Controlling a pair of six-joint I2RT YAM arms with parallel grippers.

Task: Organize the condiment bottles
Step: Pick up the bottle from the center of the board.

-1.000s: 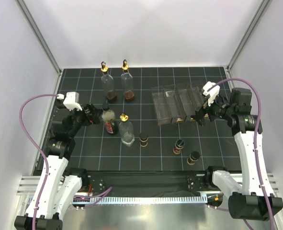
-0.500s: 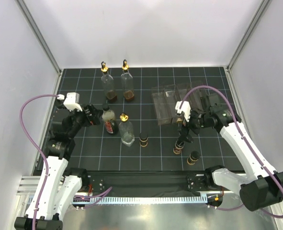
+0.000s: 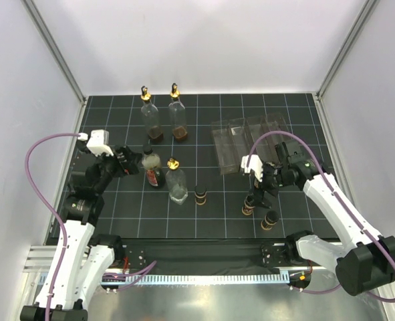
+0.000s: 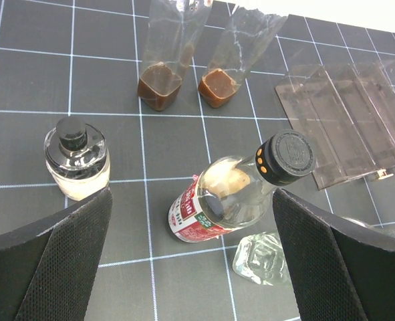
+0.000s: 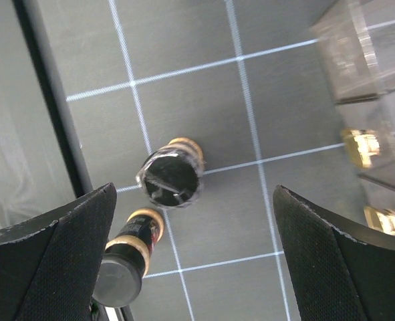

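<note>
Two tall clear bottles with gold pourers (image 3: 148,115) (image 3: 178,115) stand at the back. A third (image 3: 176,182) stands mid-table. My left gripper (image 3: 136,165) is open. Its black pads (image 4: 47,257) flank a red-labelled, black-capped bottle (image 4: 234,194) without touching it. A small round jar (image 4: 77,157) stands to that bottle's left. Three small dark black-capped bottles (image 3: 200,195) (image 3: 249,204) (image 3: 270,219) stand near the front. My right gripper (image 3: 257,194) is open and empty above two of them (image 5: 170,177) (image 5: 125,259).
The clear plastic divided rack (image 3: 249,137) lies at the back right. It shows in the right wrist view (image 5: 367,63) with small gold fittings at its near end. The table's near edge (image 5: 47,120) runs close to the front small bottles.
My right arm has swung from the rack down and left to hover over the small dark bottles at the front. The left arm and the bottles have not moved.
</note>
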